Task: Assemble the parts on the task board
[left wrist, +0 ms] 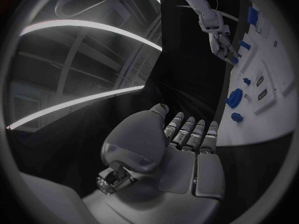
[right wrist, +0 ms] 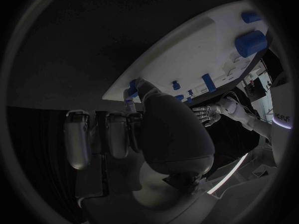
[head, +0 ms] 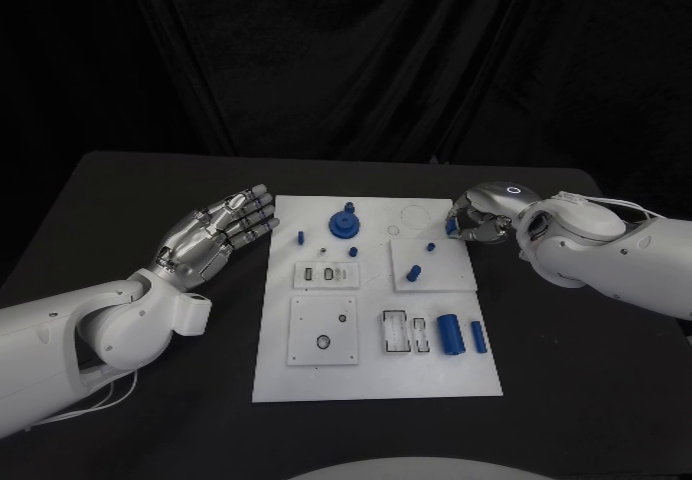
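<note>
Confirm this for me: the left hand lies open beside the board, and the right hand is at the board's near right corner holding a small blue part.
One detail is wrong. The right hand is at the far right corner of the board, not the near one, as the head view shows. The rest stands: its fingers hold a small blue part, and the left hand lies open beside the board.

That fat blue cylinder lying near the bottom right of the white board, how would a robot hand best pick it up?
Probably from straight above, pinching across the middle of the blue cylinder. It lies on its side, long axis running away from the robot, so its curved flanks face left and right. A slimmer blue bar lies close on one side and a slot on the other, so fingers should come down narrow on the task board.
</note>
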Robot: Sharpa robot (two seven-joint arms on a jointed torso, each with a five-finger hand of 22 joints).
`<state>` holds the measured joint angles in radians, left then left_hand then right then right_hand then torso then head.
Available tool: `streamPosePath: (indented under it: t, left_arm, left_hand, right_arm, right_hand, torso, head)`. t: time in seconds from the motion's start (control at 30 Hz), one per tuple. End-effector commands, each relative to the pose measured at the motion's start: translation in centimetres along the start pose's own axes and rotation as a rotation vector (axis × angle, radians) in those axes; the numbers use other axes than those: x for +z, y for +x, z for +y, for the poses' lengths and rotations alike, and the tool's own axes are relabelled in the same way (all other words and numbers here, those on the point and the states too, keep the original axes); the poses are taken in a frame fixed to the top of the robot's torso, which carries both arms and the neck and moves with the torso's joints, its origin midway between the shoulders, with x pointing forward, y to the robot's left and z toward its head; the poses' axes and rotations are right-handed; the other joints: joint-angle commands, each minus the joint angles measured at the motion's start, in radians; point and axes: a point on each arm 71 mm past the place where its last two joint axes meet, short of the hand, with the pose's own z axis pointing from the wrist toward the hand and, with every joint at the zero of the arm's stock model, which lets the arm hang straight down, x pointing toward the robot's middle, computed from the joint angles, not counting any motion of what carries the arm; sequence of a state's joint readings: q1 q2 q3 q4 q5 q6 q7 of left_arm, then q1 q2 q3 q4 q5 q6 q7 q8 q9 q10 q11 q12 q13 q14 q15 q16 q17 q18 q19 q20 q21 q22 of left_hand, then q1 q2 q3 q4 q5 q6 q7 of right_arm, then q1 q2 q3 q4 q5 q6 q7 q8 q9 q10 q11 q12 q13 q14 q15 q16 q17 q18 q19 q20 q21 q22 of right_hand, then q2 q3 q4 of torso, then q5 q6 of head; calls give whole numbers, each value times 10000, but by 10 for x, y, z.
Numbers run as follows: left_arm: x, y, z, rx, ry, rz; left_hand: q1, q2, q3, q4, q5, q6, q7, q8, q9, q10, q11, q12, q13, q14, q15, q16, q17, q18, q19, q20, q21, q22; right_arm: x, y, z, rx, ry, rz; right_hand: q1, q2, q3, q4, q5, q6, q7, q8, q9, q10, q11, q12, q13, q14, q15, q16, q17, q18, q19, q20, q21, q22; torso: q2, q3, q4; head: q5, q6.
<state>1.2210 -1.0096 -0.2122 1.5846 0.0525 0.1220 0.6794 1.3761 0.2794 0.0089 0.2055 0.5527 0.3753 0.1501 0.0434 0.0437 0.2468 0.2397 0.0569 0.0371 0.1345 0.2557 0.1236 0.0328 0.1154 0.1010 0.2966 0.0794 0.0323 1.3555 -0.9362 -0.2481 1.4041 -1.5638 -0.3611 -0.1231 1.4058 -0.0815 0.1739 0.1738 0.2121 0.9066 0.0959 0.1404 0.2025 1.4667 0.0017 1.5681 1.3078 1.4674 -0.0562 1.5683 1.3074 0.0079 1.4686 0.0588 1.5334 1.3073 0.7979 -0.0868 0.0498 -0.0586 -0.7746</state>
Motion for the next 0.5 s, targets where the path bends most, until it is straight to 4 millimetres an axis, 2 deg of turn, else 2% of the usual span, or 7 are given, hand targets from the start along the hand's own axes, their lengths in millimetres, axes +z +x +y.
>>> streamPosePath:
  t: [0.03, 0.33, 0.47, 0.5]
  left_arm:
    - [0, 2, -5, -155, 940, 176]
    - [-1, 1, -5, -162, 893, 171]
    - [-1, 1, -5, -165, 874, 167]
    - [-1, 1, -5, -166, 871, 167]
  left_hand:
    - [-74, -62, 82, -4, 33, -22, 285, 27, 4, 41, 74, 48, 13, 38, 2, 55, 13, -117, 66, -12, 45, 6]
    - [-74, -62, 82, -4, 33, -22, 285, 27, 4, 41, 74, 48, 13, 38, 2, 55, 13, -117, 66, -12, 45, 6]
    - [-74, -62, 82, -4, 33, -22, 285, 27, 4, 41, 74, 48, 13, 38, 2, 55, 13, -117, 66, -12, 45, 6]
    - [-74, -62, 82, -4, 33, -22, 285, 27, 4, 41, 74, 48, 13, 38, 2, 55, 13, -117, 66, -12, 45, 6]
  right_arm:
    - [0, 0, -1, 9, 110, -183]
    - [0, -2, 0, 48, 64, -464]
    - [0, -3, 1, 73, -6, -629]
    - [0, -3, 1, 80, -22, -666]
  right_hand:
    - [61, 57, -25, 46, -28, 138, 1, 106, 42, 1041, 19, 27, 2630, 1034, -9, 25, 2634, 55, 723, -36, -39, 2404]
    - [103, 202, -13, 71, 127, 311, -5, 303, 149, 1041, 16, 27, 2630, 1034, -14, 25, 2634, 55, 723, -41, -45, 2405]
    - [125, 295, -10, 75, 436, 437, -15, 470, 245, 1041, 4, 27, 2630, 1034, -17, 25, 2634, 52, 732, -50, -36, 2414]
    - [170, 338, 11, 49, 755, 472, -29, 551, 297, 1041, -5, 27, 2630, 1034, -27, 25, 2634, 51, 737, -59, -32, 2418]
  torso:
    - [-3, -1, 0]
    - [2, -2, 4]
    - [3, -2, 4]
    - [1, -2, 3]
  head:
    - [8, -13]
    - [25, -21]
    - [26, -17]
    - [25, -17]
